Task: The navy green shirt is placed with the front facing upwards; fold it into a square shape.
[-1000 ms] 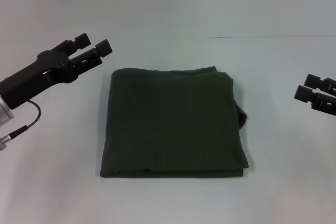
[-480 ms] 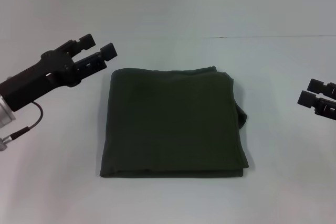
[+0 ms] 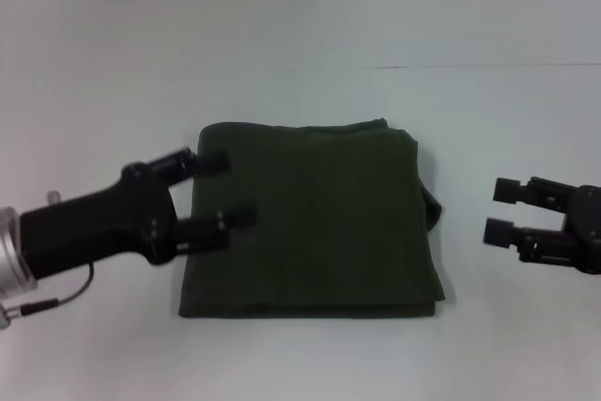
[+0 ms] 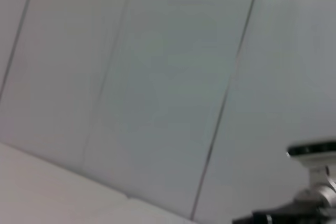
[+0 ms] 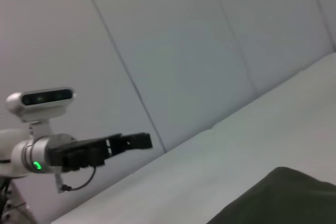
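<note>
The navy green shirt [image 3: 310, 223] lies folded into a near-square block at the middle of the white table, plain side up, with no lettering showing. One corner of it shows in the right wrist view [image 5: 283, 198]. My left gripper [image 3: 221, 190] is open, and its two fingers reach over the shirt's left edge. Seen from the right wrist, the left gripper [image 5: 139, 141] hangs above the table with nothing between its fingers. My right gripper [image 3: 500, 210] is open and empty, to the right of the shirt and apart from it.
The white table [image 3: 310, 363] stretches around the shirt on all sides. A pale panelled wall [image 4: 157, 77] rises behind it. A small fold of cloth [image 3: 433, 208] bulges from the shirt's right edge.
My left gripper came from the back left toward me and now reaches over the shirt's left edge. My right gripper moved left toward the shirt.
</note>
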